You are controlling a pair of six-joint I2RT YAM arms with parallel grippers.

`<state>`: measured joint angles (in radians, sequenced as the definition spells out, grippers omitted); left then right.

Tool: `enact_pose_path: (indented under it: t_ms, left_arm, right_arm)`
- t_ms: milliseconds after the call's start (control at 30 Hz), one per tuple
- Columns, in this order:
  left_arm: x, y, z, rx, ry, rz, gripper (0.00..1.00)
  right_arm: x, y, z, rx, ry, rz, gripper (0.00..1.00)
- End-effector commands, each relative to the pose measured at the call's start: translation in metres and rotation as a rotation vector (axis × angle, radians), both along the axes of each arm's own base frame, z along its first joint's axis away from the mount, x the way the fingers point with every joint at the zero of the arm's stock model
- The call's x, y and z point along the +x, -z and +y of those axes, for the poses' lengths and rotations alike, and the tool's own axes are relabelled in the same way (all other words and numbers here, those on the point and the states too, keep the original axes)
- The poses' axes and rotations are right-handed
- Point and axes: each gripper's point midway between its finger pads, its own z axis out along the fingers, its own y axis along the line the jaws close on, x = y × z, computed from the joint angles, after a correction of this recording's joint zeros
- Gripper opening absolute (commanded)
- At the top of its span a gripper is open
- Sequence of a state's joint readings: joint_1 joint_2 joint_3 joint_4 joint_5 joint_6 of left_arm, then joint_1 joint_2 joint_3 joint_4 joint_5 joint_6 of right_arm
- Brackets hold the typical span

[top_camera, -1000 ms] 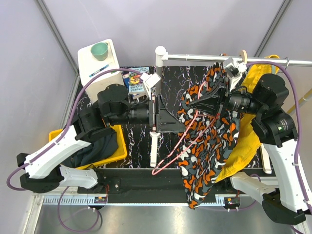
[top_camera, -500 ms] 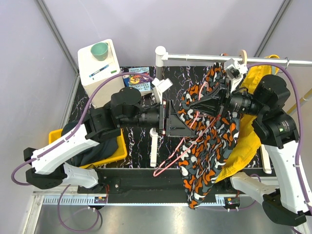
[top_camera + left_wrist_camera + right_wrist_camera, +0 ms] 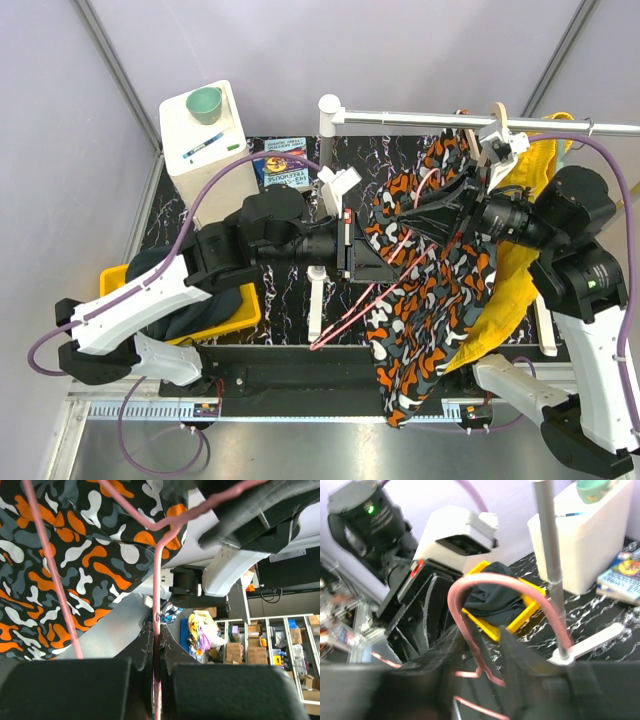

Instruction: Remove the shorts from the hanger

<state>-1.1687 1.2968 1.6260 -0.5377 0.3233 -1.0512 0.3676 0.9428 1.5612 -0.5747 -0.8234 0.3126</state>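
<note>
The shorts point(image 3: 430, 300), camouflage in orange, white, grey and black, hang behind the pink wire hanger point(image 3: 345, 315) and reach down past the table's front edge. My left gripper point(image 3: 368, 252) is shut on a straight stretch of the hanger point(image 3: 156, 605); the wire runs between the pressed jaws of the gripper point(image 3: 156, 630), with the shorts point(image 3: 75, 555) above it. My right gripper point(image 3: 415, 215) stands open at the top of the shorts. In its wrist view the hanger's hook point(image 3: 465, 595) curves between the spread fingers of the gripper point(image 3: 482, 630), close to the left finger point(image 3: 445, 640).
A metal rail point(image 3: 450, 118) on a white post crosses the back. A yellow garment point(image 3: 510, 290) hangs behind the shorts. A yellow bin point(image 3: 248, 300) with dark clothing sits at the left; a white box point(image 3: 200, 140) with a green cup point(image 3: 205, 103) and a book point(image 3: 283, 165) lie behind.
My left gripper moved right and shut on the hanger wire. My right gripper opened, letting go of the hanger's hook, and its arm drew back very slightly to the right.
</note>
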Motion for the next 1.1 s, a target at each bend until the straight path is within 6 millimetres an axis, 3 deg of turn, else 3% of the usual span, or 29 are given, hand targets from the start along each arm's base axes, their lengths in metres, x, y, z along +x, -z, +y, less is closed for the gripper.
enact_pose_path:
  t_ms: [0,67,100,133,333,600,700,833,1067]
  left_arm:
    - [0.004,-0.041,0.014,-0.119,-0.063,-0.082,0.00]
    - [0.006,-0.042,0.016,-0.122,-0.076,-0.084,0.00]
    - [0.008,-0.042,0.016,-0.119,-0.089,-0.085,0.00]
    - [0.009,-0.044,0.017,-0.123,-0.096,-0.086,0.00]
    - [0.021,-0.050,0.027,-0.127,-0.187,-0.113,0.00]
    - [0.047,-0.076,0.050,-0.164,-0.360,-0.215,0.00]
    - [0.058,-0.079,0.054,-0.163,-0.425,-0.216,0.00]
    - [0.072,-0.086,0.056,-0.158,-0.503,-0.205,0.00]
    - [0.098,-0.070,0.059,-0.086,-0.586,-0.167,0.00]
  right_arm:
    - [0.001,-0.010,-0.007,0.060,0.092,0.085,0.62]
    - [-0.003,-0.008,-0.008,0.072,0.095,0.144,0.80]
    - [-0.005,-0.007,-0.009,0.076,0.096,0.164,0.95]
    - [-0.008,-0.006,-0.011,0.081,0.108,0.182,1.00]
    - [-0.011,-0.023,-0.026,0.131,0.225,0.251,1.00]
    - [-0.014,-0.051,-0.045,0.175,0.345,0.256,1.00]
    - [-0.005,-0.051,-0.065,0.203,0.492,0.288,1.00]
    - [0.013,-0.029,-0.100,0.141,0.743,0.346,1.00]
    - [0.026,-0.017,-0.120,0.111,0.892,0.405,1.00]
